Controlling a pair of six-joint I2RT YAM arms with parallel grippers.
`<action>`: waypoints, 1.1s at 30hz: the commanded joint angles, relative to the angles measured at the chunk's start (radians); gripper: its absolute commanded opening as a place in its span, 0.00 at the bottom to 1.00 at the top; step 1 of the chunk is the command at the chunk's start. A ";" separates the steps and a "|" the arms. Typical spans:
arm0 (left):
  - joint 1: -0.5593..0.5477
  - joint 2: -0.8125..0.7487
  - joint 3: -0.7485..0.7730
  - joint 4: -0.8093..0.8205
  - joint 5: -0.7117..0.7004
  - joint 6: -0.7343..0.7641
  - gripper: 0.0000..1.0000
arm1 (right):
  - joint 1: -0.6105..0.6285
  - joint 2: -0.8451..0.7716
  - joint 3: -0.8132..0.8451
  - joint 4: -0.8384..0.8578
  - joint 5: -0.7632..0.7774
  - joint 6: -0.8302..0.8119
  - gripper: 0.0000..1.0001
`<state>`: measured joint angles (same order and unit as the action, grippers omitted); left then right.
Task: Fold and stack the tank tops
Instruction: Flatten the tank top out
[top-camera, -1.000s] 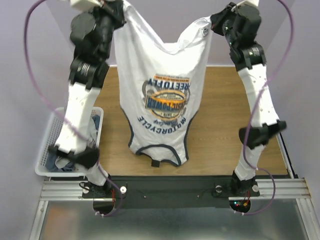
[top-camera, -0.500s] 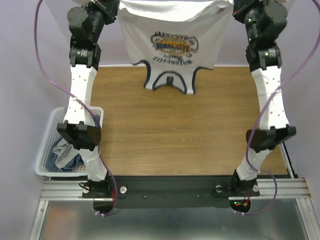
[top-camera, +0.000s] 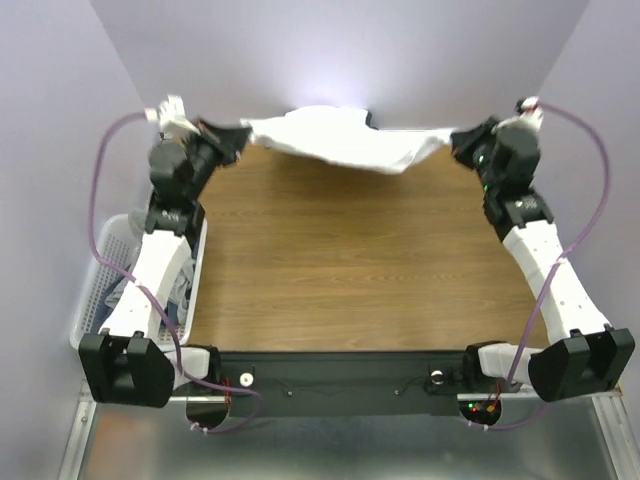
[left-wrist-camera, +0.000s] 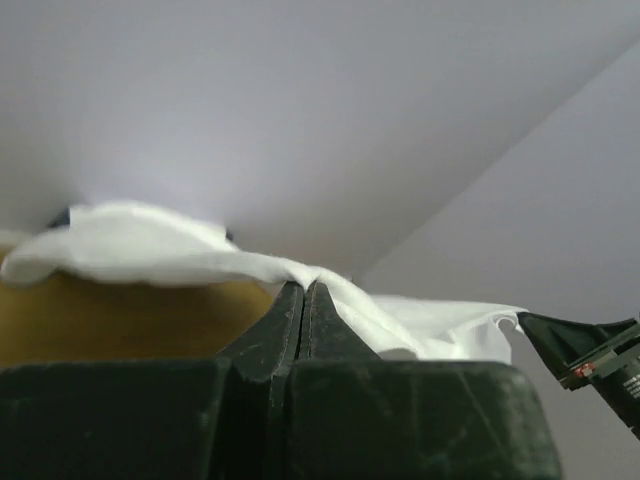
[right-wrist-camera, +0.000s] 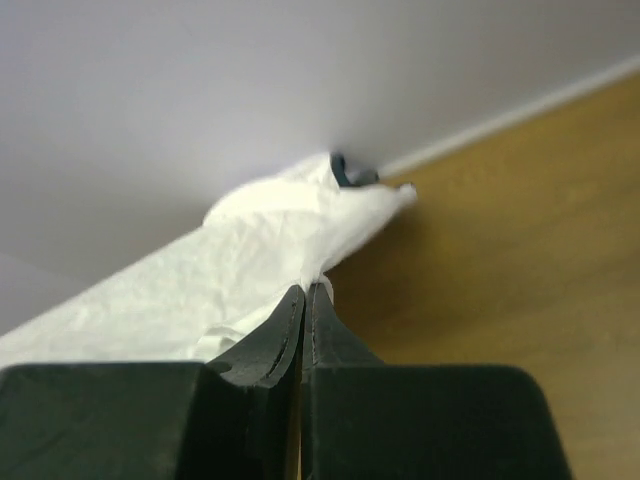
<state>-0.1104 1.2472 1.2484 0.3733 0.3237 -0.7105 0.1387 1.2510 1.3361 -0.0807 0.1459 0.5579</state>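
Two grippers hold one garment: the left gripper (left-wrist-camera: 305, 287) and the right gripper (right-wrist-camera: 306, 290) are each clenched on an edge of the white tank top (top-camera: 335, 138). It stretches between their jaws, bunched and sagging over the far edge of the table (top-camera: 350, 260).

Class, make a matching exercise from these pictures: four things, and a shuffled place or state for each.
1 white tank top
2 left gripper
3 right gripper
4 basket

a shut on the top's right end
b beside the table's left edge
c stretched along the far edge
d shut on the top's left end

Pairs: 1c, 2d, 3a, 4b
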 joint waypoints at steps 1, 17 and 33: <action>-0.026 -0.127 -0.382 0.042 0.002 -0.101 0.00 | -0.002 -0.143 -0.324 -0.005 -0.034 0.072 0.00; -0.087 -0.525 -1.015 -0.273 -0.087 -0.198 0.00 | -0.010 -0.323 -0.867 -0.257 -0.146 0.183 0.00; -0.149 -0.543 -1.011 -0.372 -0.092 -0.165 0.00 | -0.378 -0.171 -0.736 -0.364 -0.192 0.091 0.01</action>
<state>-0.2409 0.7124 0.2375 -0.0044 0.2352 -0.8913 -0.1875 1.0454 0.5541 -0.4389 -0.0154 0.6971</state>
